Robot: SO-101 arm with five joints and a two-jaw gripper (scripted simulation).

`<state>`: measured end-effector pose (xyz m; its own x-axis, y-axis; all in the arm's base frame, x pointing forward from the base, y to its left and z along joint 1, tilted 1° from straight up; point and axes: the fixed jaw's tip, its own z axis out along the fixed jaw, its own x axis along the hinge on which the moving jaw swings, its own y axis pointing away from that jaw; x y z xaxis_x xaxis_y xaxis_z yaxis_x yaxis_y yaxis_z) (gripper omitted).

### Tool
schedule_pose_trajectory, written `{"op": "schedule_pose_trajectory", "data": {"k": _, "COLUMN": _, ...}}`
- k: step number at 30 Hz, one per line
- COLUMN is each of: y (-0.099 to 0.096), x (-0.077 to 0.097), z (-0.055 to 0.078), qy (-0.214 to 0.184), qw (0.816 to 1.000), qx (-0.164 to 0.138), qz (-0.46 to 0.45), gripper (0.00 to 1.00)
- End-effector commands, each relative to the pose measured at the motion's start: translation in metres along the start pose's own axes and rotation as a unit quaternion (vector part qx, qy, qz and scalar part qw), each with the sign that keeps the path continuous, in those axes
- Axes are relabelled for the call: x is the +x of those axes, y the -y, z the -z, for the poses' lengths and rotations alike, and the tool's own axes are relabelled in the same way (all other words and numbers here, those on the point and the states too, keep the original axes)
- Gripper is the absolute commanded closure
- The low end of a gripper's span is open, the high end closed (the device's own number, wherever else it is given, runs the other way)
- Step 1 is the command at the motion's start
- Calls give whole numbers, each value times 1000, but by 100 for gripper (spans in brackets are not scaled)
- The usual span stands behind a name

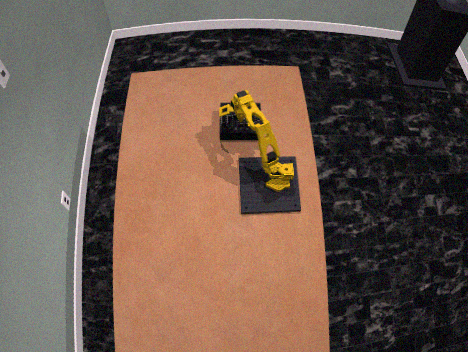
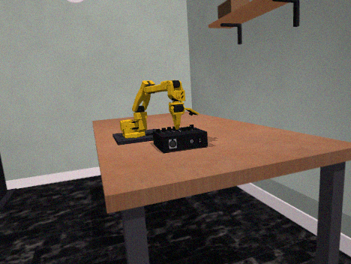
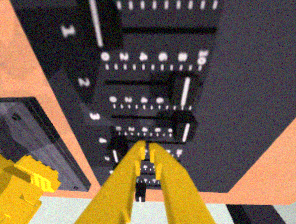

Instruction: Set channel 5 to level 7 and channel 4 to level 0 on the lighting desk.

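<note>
The lighting desk (image 1: 232,131) (image 2: 187,140) (image 3: 240,75) is a black box on the table, just beyond the arm's base. In the wrist view its rows of level marks run across, each with a white fader bar: row 1's fader (image 3: 95,25) sits at the left, row 2's fader (image 3: 185,92) and row 3's fader (image 3: 186,132) at the right, and row 4's fader (image 3: 116,156) at the left. My gripper (image 3: 146,146) (image 2: 177,128) is shut and points straight down, with its tips on the desk's middle rows. The row under the fingers is mostly hidden.
The arm stands on a dark base plate (image 1: 270,200) (image 2: 120,139) on the wooden table (image 1: 200,275) (image 2: 244,157). A black column (image 1: 430,35) stands on the floor at the far right. A wall shelf (image 2: 255,11) hangs high above.
</note>
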<state>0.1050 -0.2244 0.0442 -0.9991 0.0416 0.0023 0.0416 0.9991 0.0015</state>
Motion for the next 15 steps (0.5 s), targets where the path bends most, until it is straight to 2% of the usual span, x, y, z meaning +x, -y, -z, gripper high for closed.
{"op": "schedule_pose_trajectory", "data": {"k": 1, "y": 1, "x": 2, "z": -2, "qy": -1, "qw": 1000, "qx": -4, "qz": -1, "gripper": 100}}
{"op": "schedule_pose_trajectory", "data": {"k": 15, "y": 1, "x": 2, "z": 5, "qy": 4, "qw": 1000, "qx": 6, "qz": -1, "gripper": 100}}
